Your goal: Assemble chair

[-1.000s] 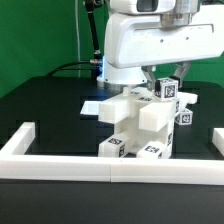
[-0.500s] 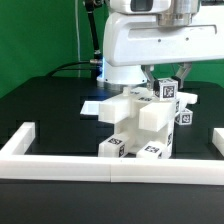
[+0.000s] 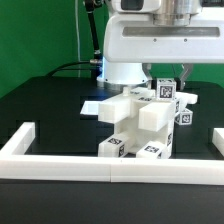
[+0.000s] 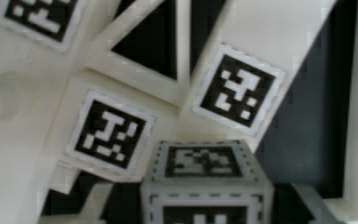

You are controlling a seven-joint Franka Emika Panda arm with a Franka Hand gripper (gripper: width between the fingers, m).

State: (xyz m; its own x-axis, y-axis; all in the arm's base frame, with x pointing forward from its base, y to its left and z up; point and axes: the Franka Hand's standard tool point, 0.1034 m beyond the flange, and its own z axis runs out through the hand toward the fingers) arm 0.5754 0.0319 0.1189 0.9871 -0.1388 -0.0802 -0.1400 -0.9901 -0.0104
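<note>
**A:** Well, how does the arm stand?

**B:** Its broad white housing fills the top of the exterior view and hangs over the far side of the chair, wrist pointing down. The gripper reaches down over the top of the chair, toward the exterior view's right.

**A:** And the pincer?

**B:** Narrow. The two dark fingers flank the top of an upright piece with a tag on its face. They look closed on it — gripping that piece, not hanging free.

**A:** Where is the chair itself?

**B:** In the middle of the black table, just behind the long white rail. It is a stack of chunky white blocks, with two tags facing the camera at its foot. The held piece is at its top. Whether it touches the rest or is only held just above it, I cannot tell.

**A:** What does the wrist view give?

**B:** A blurred close-up: a tagged block nearest the camera, and slanted white chair parts with more tags beyond it. I cannot make out the fingers there.

**A:** Anything different from a second ago?

**B:** Little. The housing has turned somewhat in place. The grip looks the same, and the chair and rail have not moved.
</note>
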